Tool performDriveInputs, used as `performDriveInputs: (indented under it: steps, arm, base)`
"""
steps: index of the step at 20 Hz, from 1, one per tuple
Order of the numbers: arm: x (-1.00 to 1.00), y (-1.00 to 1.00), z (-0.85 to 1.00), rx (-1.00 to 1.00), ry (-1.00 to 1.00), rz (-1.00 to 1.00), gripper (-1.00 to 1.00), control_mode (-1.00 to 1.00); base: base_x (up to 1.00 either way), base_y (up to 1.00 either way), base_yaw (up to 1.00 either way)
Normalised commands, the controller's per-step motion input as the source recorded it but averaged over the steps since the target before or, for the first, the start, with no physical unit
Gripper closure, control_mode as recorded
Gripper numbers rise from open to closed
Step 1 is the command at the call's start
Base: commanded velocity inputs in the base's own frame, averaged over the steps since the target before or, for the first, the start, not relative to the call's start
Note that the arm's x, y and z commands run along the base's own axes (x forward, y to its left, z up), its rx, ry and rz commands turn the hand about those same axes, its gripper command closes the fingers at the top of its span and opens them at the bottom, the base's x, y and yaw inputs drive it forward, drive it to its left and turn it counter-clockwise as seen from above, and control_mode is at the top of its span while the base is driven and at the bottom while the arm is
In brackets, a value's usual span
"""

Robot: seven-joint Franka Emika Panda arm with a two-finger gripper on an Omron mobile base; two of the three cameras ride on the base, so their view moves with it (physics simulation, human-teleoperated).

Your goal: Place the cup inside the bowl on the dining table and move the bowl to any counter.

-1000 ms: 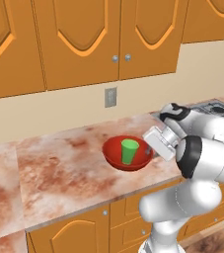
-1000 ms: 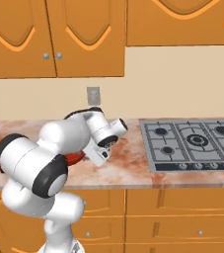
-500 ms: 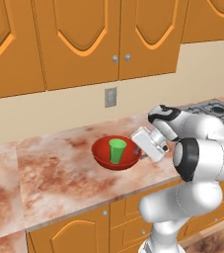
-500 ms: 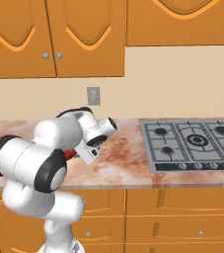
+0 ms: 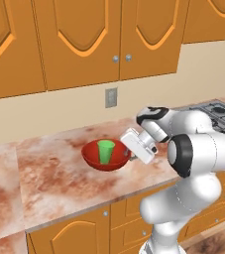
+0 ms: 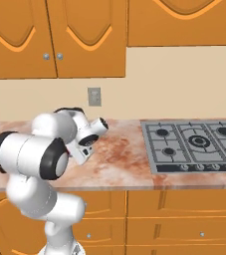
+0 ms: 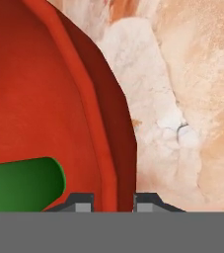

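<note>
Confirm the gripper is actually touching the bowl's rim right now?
Touching. In the hand view the two fingertips straddle the bowl wall, pressed against it with no gap. The left base view shows the gripper at the rim, with the cup inside.

Green cup point(image 5: 105, 151) upright in red bowl point(image 5: 95, 158), end effector point(image 5: 129, 154) at rim, over counter point(image 5: 49, 173).

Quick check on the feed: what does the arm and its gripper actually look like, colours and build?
The arm is glossy white, made of rounded bulbous segments with black bands at the joints. Its hand is a boxy white block. The gripper ends in two small dark grey finger tips. No cables are visible.
</note>
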Motion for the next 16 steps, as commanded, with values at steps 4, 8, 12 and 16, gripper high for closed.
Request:
performDriveInputs:
  steps: [4,8,12,16]
  arm:
    - [0.2,0.3,-0.25,0.0,0.03,-0.03,1.0,-1.0]
    - [0.17,0.27,-0.23,0.0,0.02,-0.03,1.0,-1.0]
    - [0.15,0.23,-0.18,0.0,0.0,-0.01,1.0,-1.0]
    - [0.15,0.24,-0.17,0.0,0.0,-0.01,1.0,-1.0]
  base:
    - [0.0,0.0,0.0]
    - [0.0,0.0,0.0]
    - [0.0,0.0,0.0]
    - [0.0,0.0,0.0]
